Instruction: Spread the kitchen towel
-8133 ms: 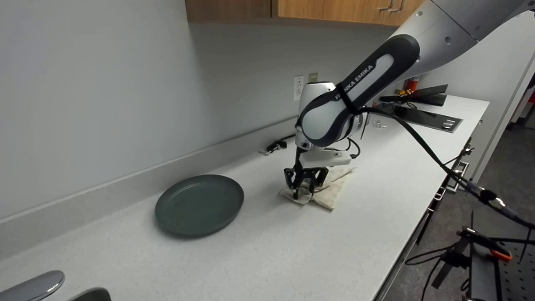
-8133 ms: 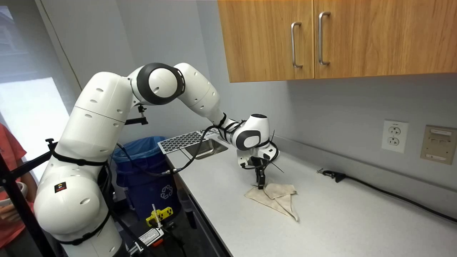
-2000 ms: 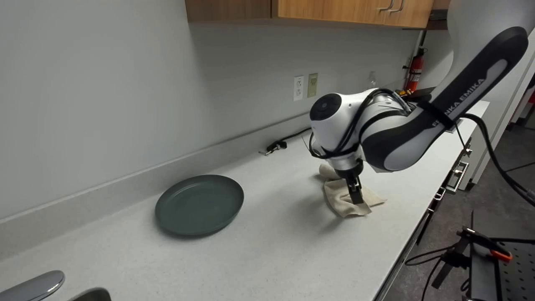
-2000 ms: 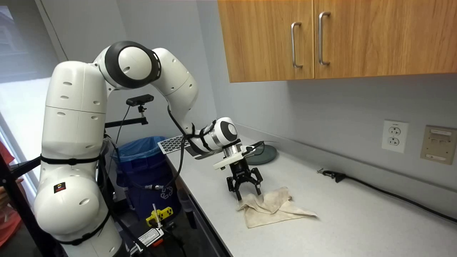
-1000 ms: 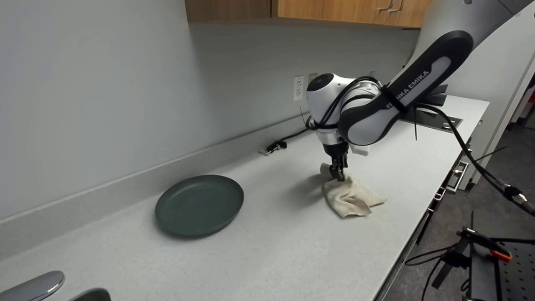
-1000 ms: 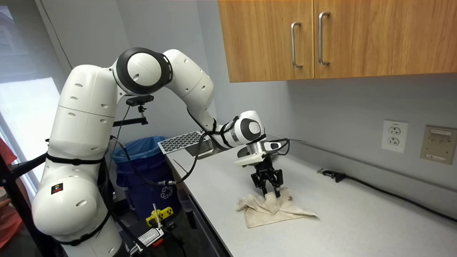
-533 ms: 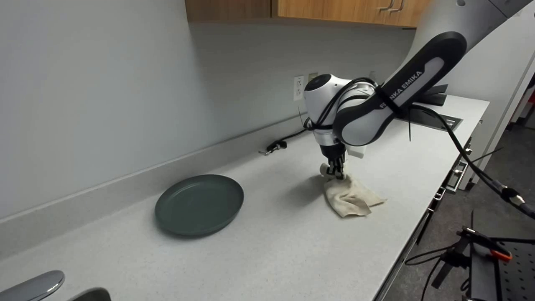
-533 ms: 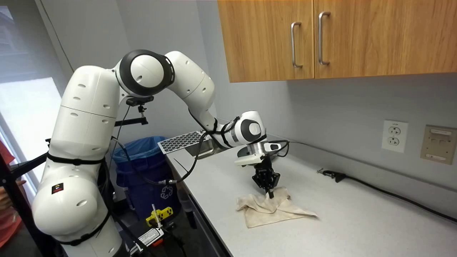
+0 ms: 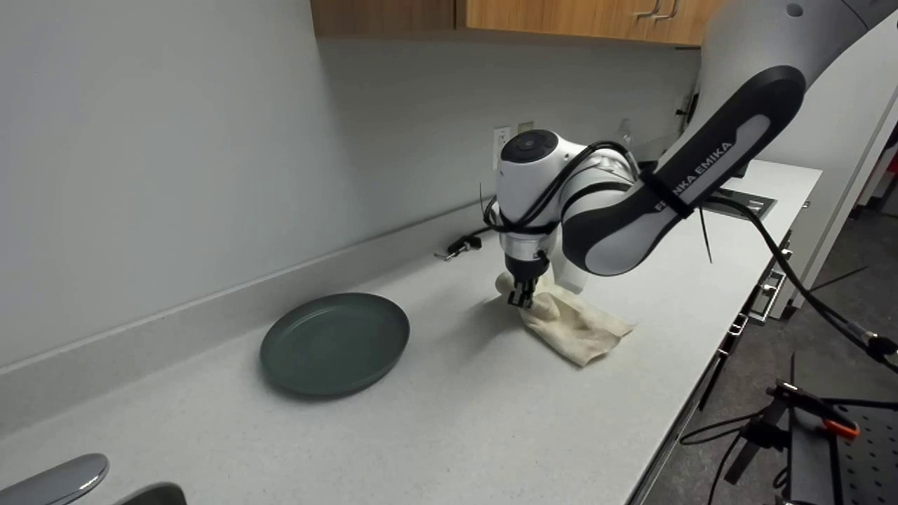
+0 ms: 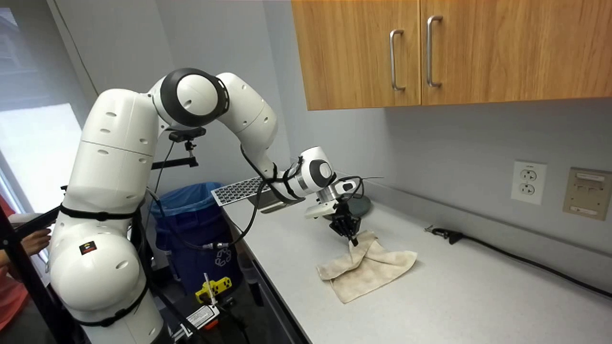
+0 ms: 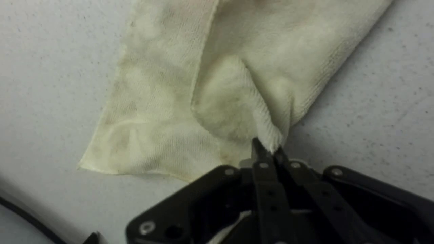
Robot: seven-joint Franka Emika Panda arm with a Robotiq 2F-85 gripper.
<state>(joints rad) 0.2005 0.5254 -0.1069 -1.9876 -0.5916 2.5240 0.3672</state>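
The kitchen towel [image 10: 370,277], a beige cloth with faint blotches, lies rumpled on the counter, partly folded over itself. In an exterior view the far end of the towel [image 9: 579,335] is flat, while the end by the plate is bunched. My gripper [image 11: 268,149] is shut on a pinched fold of it, as the wrist view shows; cloth rises in a ridge to the fingertips. Low over the counter, the gripper [image 9: 520,301] hides part of the towel's near end. A flap edge runs across the towel [image 11: 152,84] in the wrist view.
A round dark plate [image 9: 335,344] sits on the counter, a short way from the gripper. Against the wall lies a clamp [image 9: 463,245] with a black cable. The counter's front edge [image 9: 691,393] drops to the floor. A faucet [image 9: 56,480] stands at the near corner.
Over the last second the jaws closed on the towel's fold. Since half a second ago my gripper has moved toward the plate, dragging the cloth along and turning its flat end slightly.
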